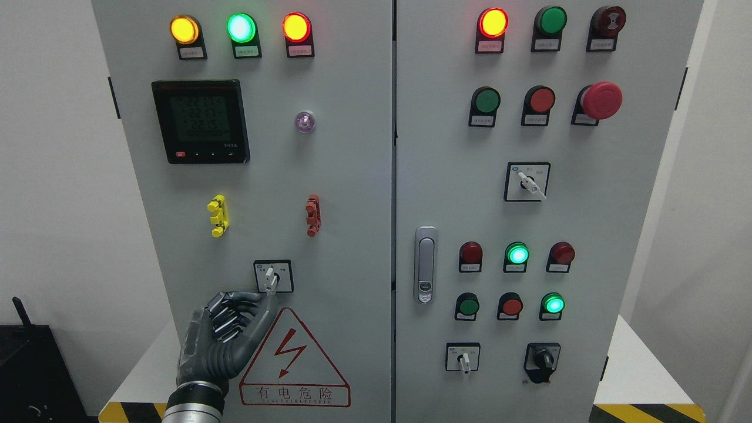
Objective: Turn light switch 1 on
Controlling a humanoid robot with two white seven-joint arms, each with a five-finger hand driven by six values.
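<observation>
Big grey cabinet (352, 176), white walls | white switch handle (270, 281) stands up-down, pointing down | one left hand (226, 335), fingers curled, thumb tip touching handle, gripping nothing.

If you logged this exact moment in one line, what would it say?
left hand: raised to left door, fingers curled, fingertip by selector switch | switch handle: pointing down | right hand: not in view

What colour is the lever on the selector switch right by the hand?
White, on a black-framed selector switch, seen in the head view just above the left hand.
</observation>
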